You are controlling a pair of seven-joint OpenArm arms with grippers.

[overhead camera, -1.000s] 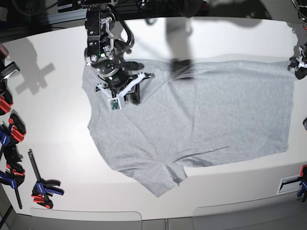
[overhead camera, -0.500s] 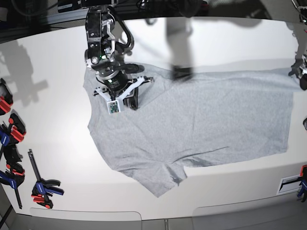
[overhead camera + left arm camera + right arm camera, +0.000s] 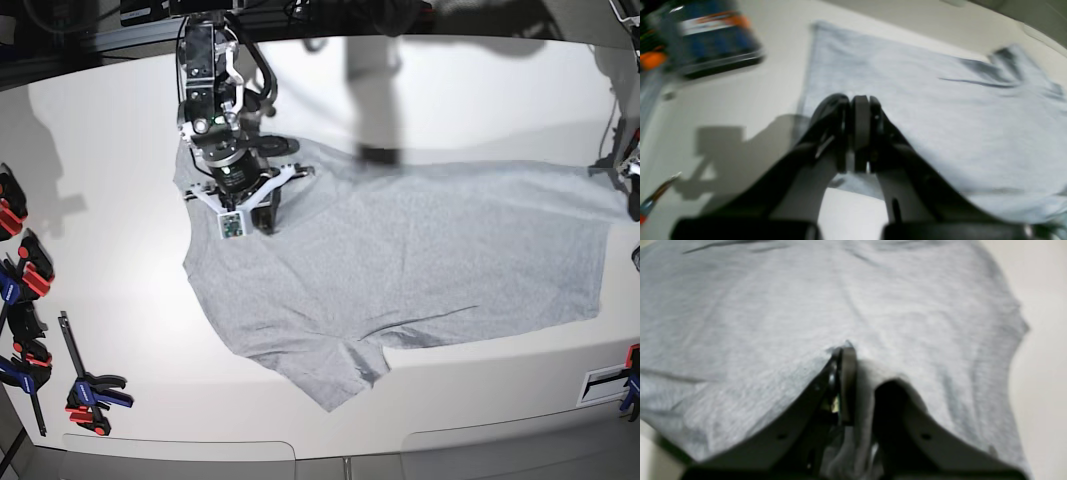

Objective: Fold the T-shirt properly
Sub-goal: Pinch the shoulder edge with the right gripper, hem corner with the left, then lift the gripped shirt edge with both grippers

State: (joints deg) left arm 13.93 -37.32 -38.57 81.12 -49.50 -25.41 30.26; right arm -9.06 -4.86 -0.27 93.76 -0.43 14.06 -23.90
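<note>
Folding has barely begun: the T-shirt (image 3: 400, 250) lies spread across the table (image 3: 120, 150) with its far edge raised in the air, no fold made. The right gripper (image 3: 853, 356) pinches cloth at its far left; the left gripper (image 3: 857, 103) is pressed together by the far-right corner, grip unclear.

The right arm (image 3: 212, 90) is black with silver joints, a green light, black cables looping beside it and white brackets near the wrist, where a small green-marked tag hangs. Both grippers, left gripper (image 3: 857, 133) and right gripper (image 3: 850, 386), have matte black jaws.
</note>
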